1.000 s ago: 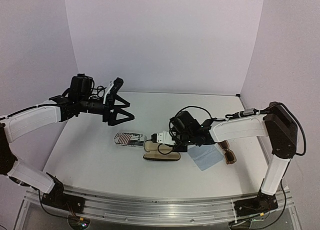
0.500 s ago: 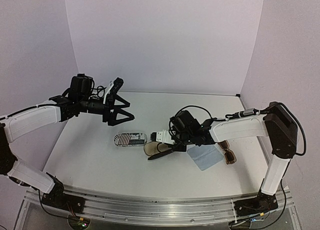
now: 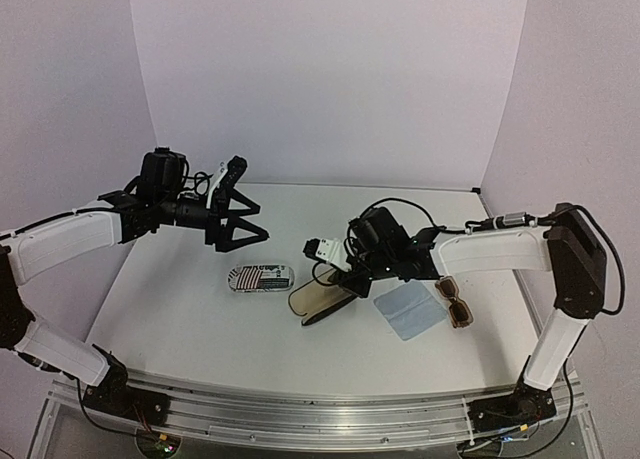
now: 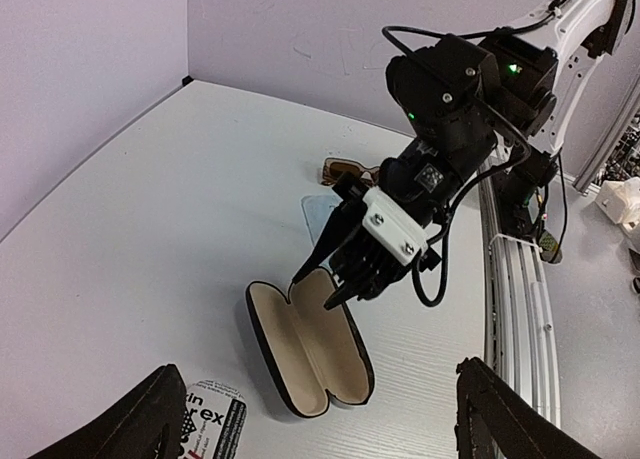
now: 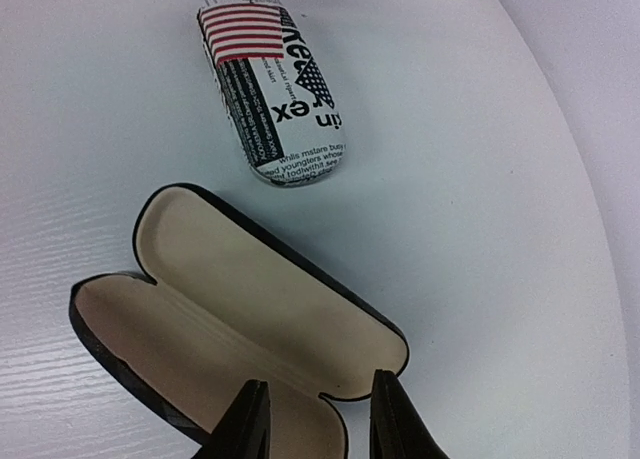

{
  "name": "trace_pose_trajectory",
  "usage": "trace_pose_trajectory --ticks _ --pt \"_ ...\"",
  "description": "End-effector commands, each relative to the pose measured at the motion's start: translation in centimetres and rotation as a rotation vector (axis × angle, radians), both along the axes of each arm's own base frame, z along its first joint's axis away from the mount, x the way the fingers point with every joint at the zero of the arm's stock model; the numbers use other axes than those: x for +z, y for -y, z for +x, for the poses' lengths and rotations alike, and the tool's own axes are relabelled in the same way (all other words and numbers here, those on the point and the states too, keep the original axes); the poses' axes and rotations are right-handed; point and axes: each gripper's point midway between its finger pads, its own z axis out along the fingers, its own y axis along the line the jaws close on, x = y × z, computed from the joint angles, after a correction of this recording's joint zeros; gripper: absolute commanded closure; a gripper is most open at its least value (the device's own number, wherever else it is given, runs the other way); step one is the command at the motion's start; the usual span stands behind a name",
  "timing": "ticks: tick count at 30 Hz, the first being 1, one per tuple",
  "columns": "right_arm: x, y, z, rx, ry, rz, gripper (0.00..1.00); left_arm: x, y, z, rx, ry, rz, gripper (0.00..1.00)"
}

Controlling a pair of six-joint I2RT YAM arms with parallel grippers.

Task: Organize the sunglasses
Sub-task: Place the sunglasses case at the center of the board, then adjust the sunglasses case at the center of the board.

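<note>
The brown sunglasses (image 3: 456, 302) lie folded at the right of the table, also in the left wrist view (image 4: 345, 167). The white sunglasses are not in view. A black case (image 3: 318, 301) lies open, showing its beige lining (image 5: 240, 299). My right gripper (image 3: 335, 282) hangs just over the case's right end, jaws a little apart and empty (image 5: 315, 404); in the left wrist view (image 4: 318, 289) one fingertip is at the case's rim and the other is over the lining. My left gripper (image 3: 245, 229) is wide open and empty, held above the table's left side.
A closed stripe-patterned case (image 3: 260, 277) lies just left of the black case, also in the right wrist view (image 5: 272, 79). A light-blue cloth (image 3: 410, 311) lies between the black case and the brown sunglasses. The right arm's cable loops over the case.
The black case's lid has stayed open. My right gripper has risen. The left arm has not moved.
</note>
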Motion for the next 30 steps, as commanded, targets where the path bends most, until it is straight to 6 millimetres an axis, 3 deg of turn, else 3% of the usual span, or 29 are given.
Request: trace_pose_trajectory --ticks 1,4,9,15,20,24,30 --pt "0.8 -0.8 -2.4 -0.006 -0.201 0.124 0.7 0.9 -0.4 -0.5 -0.005 0.049 -0.017 0.13" --pt "-0.8 -1.4 -2.9 -0.014 -0.256 0.109 0.71 0.9 -0.4 -0.6 -0.008 0.048 -0.021 0.13" --pt "-1.7 -3.5 -1.6 -0.059 -0.298 0.125 0.76 1.1 -0.3 -0.4 -0.008 0.054 -0.025 0.13" --pt "-3.5 -6.8 -3.5 -0.004 -0.39 0.14 0.79 1.1 -0.5 -0.5 0.0 0.059 -0.02 0.13" --pt "-5.6 -7.9 -1.6 -0.132 -0.426 0.158 0.85 1.1 -0.5 -0.4 0.002 0.062 -0.019 0.13" --pt "-6.1 -8.4 0.2 -0.251 -0.416 0.192 0.85 1.3 -0.5 -0.4 0.003 0.07 -0.017 0.13" --pt "-6.8 -7.4 1.7 -0.397 -0.394 0.226 0.85 1.1 -0.5 -0.3 0.009 0.073 -0.012 0.13"
